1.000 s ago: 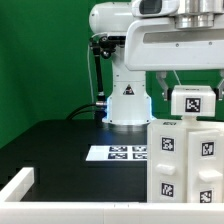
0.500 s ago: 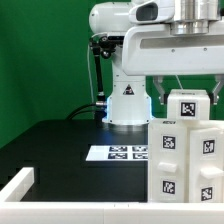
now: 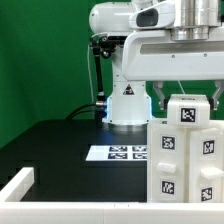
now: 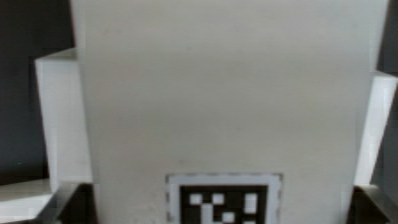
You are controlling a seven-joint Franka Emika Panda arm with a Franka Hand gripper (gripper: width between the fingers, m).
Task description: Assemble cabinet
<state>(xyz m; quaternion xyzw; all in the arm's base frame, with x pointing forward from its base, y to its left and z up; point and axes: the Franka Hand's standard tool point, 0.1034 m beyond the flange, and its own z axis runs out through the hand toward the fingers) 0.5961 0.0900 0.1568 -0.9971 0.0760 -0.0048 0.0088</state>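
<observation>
The cabinet is a large white box-like body with several tags, standing at the exterior view's right front. My gripper is right above it, shut on a small white tagged block that it holds at the cabinet's top; whether the two touch is hidden. Dark fingers flank the block. In the wrist view the block fills the picture, its tag low between the fingertips, and the white cabinet shows behind it.
The marker board lies flat on the black table, to the cabinet's left in the exterior view. A white angled piece lies at the front left corner. The robot's base stands at the back before a green backdrop.
My gripper has come down with the block, closing the gap to the cabinet's top. Nothing else has moved.
</observation>
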